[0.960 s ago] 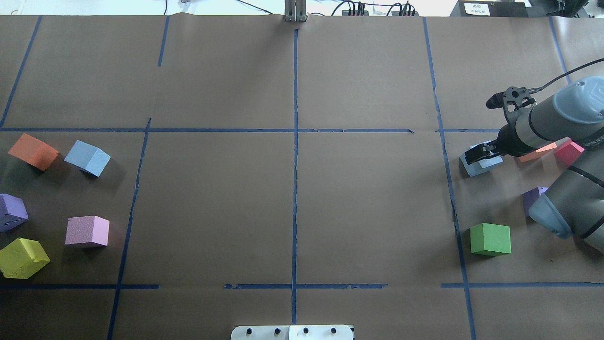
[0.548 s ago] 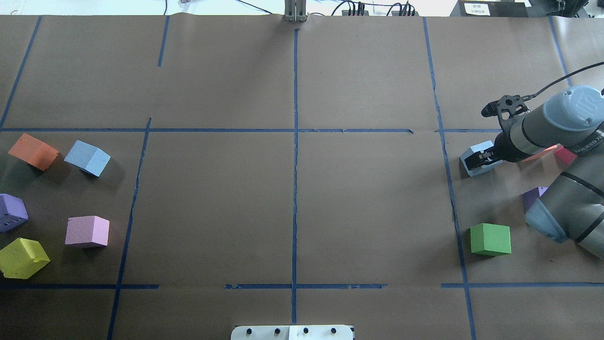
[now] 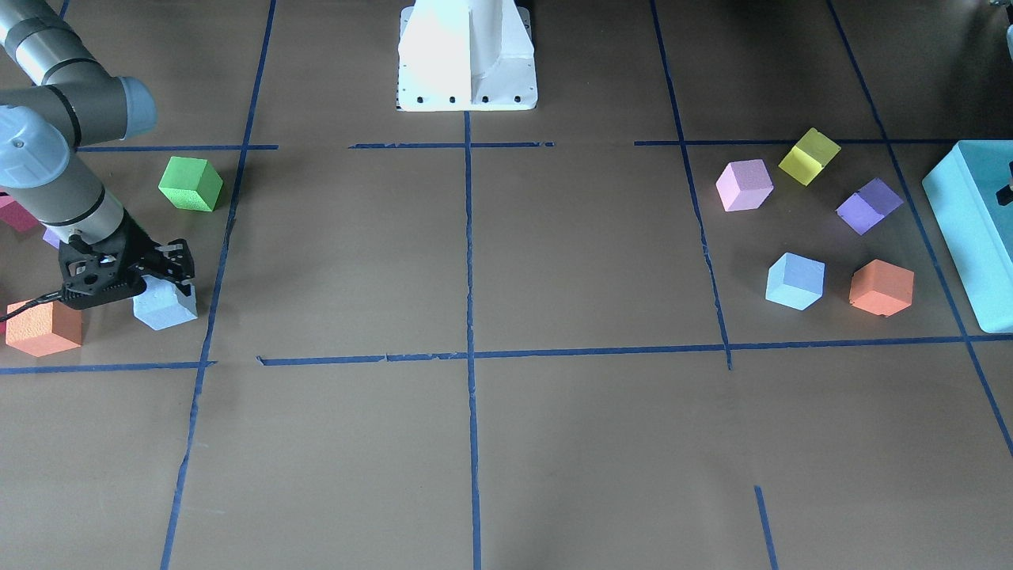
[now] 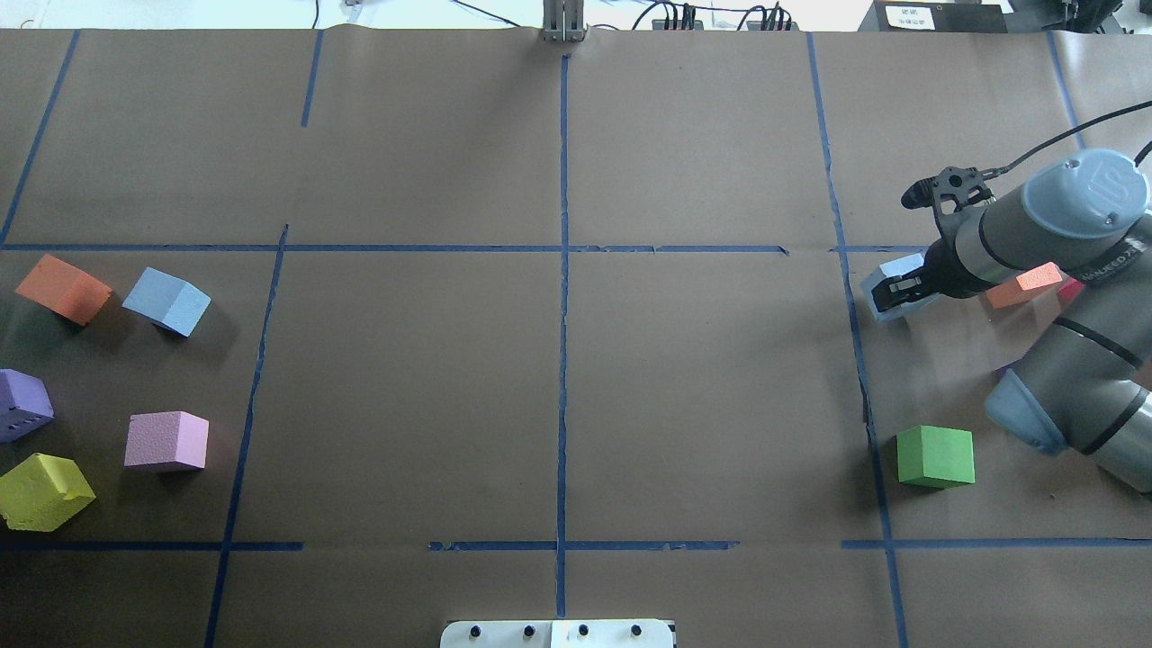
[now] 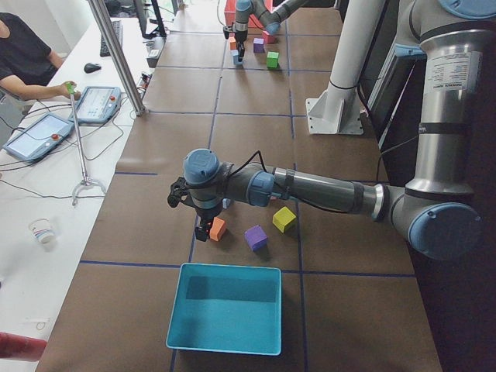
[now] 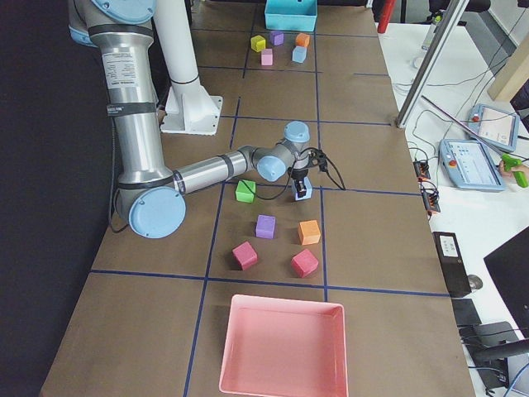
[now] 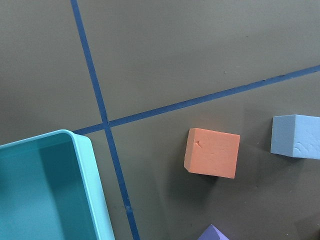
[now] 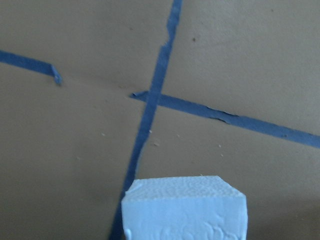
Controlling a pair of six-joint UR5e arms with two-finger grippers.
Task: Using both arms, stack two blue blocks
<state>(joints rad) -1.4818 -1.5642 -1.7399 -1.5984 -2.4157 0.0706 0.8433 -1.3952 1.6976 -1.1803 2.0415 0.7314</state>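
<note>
My right gripper [image 4: 903,290] is shut on one pale blue block [image 4: 884,286] and holds it low over the table near the right blue tape line. It also shows in the front view [image 3: 165,307] and fills the bottom of the right wrist view [image 8: 184,207]. The other blue block [image 4: 166,301] sits on the table at the far left, next to an orange cube [image 4: 63,288], and shows in the left wrist view [image 7: 297,136]. My left gripper [image 5: 203,227] hangs above that orange cube in the exterior left view only. I cannot tell whether it is open or shut.
Purple [image 4: 22,405], pink [image 4: 166,441] and yellow [image 4: 45,490] cubes lie at the left. A green cube [image 4: 936,456] and an orange cube [image 4: 1021,285] lie by the right arm. A turquoise box [image 3: 973,229] stands at the left end, a pink tray [image 6: 281,347] at the right end.
My right gripper has moved left and away from the robot with the blue block in it. The cubes at the left have not moved.
</note>
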